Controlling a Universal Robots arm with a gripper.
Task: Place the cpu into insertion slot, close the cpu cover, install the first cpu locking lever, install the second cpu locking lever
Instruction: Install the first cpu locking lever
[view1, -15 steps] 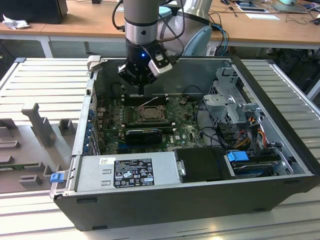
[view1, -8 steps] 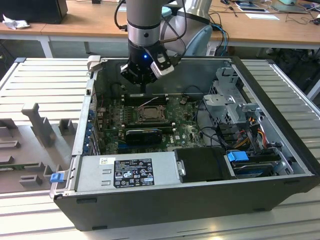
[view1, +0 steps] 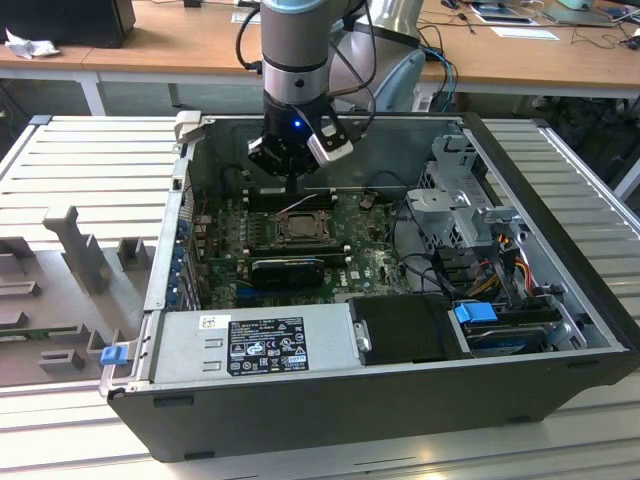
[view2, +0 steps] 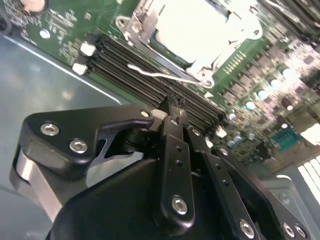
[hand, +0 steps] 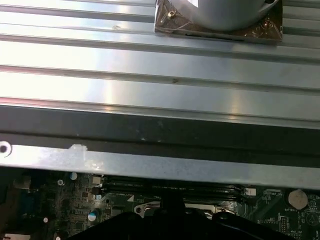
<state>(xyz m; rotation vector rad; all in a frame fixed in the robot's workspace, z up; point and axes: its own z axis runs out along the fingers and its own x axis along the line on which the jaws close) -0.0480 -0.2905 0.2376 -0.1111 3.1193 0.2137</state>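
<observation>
Poised low inside the open computer case (view1: 560, 210), itself set flat on a ribbed metal surface (view1: 90, 160) with the side panel off for access from above. At the tool (view2: 172, 117): clenched tip to tip around nothing visible, likely so as to serve as one narrow prod, not a clamp. Hanging over the black memory slots (view2: 135, 62), just beside the insertion slot (view1: 297, 228) and apart from it. Already seated in that slot, judging by the second wrist view: the cpu (view2: 200, 25), bright and flat, framed by the cpu cover (view2: 137, 22), apparently folded down on top to pin the chip. Sticking out along the socket edge nearest the memory slots: a thin wire locking lever (view2: 160, 75), seemingly not yet hooked down, hence probably the stance on this side of the socket, within reach of that wire.
</observation>
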